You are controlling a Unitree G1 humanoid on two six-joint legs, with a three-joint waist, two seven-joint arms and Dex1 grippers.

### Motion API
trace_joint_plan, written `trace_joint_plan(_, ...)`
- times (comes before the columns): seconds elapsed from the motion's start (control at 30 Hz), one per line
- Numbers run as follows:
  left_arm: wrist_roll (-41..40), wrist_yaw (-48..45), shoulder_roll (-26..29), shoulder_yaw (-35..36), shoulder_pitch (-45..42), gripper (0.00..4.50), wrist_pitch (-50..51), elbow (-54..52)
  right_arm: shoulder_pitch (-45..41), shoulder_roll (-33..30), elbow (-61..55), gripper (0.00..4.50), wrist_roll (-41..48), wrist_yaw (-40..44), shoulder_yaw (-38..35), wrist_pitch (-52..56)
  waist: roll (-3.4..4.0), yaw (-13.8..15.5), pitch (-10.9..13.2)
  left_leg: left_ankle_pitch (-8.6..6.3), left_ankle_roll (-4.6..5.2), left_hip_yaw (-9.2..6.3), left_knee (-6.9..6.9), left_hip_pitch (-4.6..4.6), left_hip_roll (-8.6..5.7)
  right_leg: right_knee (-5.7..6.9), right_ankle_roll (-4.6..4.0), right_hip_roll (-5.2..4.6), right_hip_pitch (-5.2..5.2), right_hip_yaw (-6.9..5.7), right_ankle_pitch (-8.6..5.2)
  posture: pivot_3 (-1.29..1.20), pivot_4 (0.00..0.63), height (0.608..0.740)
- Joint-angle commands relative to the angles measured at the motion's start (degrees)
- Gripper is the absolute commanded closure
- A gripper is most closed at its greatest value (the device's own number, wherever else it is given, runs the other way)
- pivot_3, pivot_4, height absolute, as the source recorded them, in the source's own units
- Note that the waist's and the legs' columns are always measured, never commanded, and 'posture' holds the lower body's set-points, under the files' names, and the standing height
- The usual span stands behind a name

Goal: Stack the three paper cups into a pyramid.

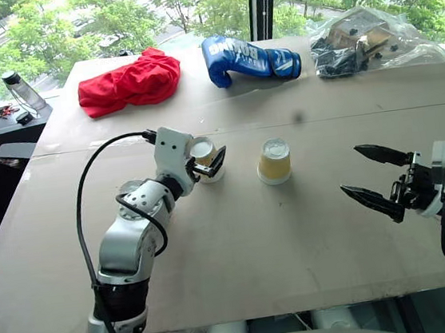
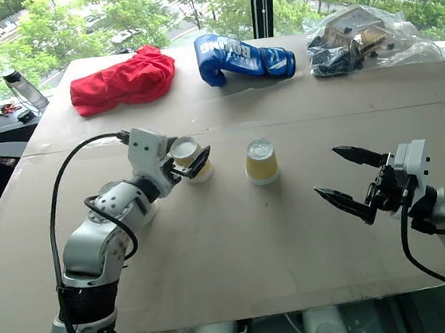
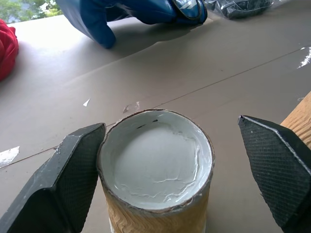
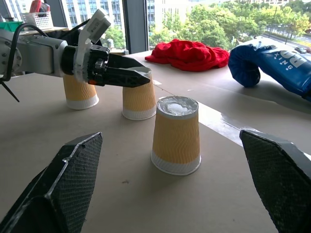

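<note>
Tabletop [image 1: 240,253] with 3 upturned paper cups [image 4: 176,133]; 2 grippers [image 1: 211,164], both spread, 1 straddling 1 cup.

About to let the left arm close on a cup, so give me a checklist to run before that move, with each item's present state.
1. Left end effector open: ok, its fingers stand apart.
2. Middle cup between those fingers: ok, one finger sits close to its side, the other stands off.
3. All three cups upside down on the table: ok for the near cup and the middle one; the far cup is partly hidden, cannot tell.
4. Right end effector out of the way: ok, open and apart from the cups.
5. Blue glove and red cloth away from the cups: ok.
</note>
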Motion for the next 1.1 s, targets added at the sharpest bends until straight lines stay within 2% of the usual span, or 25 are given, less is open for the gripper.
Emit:
trace_joint_plan(0.03,1.6,1.0,-0.6,0.3,-0.9,0.0,-0.5,-0.6,0.2,-0.6,-0.8,0.03,1.0,0.1,-2.0,-1.2,0.0,0.0,0.0,0.0,0.0,-0.01,0.0,0.0,0.0,0.0,0.0,0.0,0.0,-0.01,0.0,0.0,0.15,0.74)
trace_joint_plan(0.47,4.0,1.7,-3.6,0.2,0.8,0.0,-2.0,-0.1,-0.1,-1.8,-2.1,0.03,5.9,1.7,-2.6,0.8,0.0,0.1,0.0,0.01,-0.01,0.0,0.0,0.0,0.0,0.0,0.0,0.0,0.0,-0.01,0.0,0.0,0.15,0.74)
trace_joint_plan(0.5,4.2,1.8,-3.7,0.3,0.8,0.54,-2.0,-0.1,-0.3,-1.8,-2.3,0.0,6.6,1.8,-2.5,1.1,0.0,0.1,0.0,0.01,-0.01,0.0,0.01,0.0,0.0,0.0,0.0,0.0,0.01,-0.01,0.0,0.0,0.15,0.74)
trace_joint_plan(0.63,4.6,1.8,-3.7,0.5,0.7,2.05,-2.1,0.1,-0.8,-2.1,-2.8,0.0,8.0,2.0,-2.2,1.4,0.0,0.1,0.0,0.0,-0.01,0.0,0.01,0.0,0.0,0.0,0.0,0.0,0.01,-0.01,0.0,0.0,0.15,0.74)
trace_joint_plan(0.9,5.0,1.4,-4.4,0.5,0.1,2.08,-3.3,0.5,-1.4,-2.3,-2.5,0.0,7.3,2.2,-1.4,0.9,-0.01,0.1,0.0,0.01,-0.01,0.0,0.01,0.0,0.0,0.0,0.0,-0.01,0.01,-0.01,0.0,0.0,0.15,0.74)
trace_joint_plan(1.1,3.5,-3.6,-4.8,-3.1,-0.6,2.08,-3.7,-0.8,-1.2,-2.3,-2.5,0.0,7.0,2.0,-1.7,0.7,-0.01,0.2,0.0,0.01,-0.01,0.0,0.01,0.0,-0.01,0.0,0.0,0.0,0.01,-0.01,0.0,0.0,0.15,0.74)
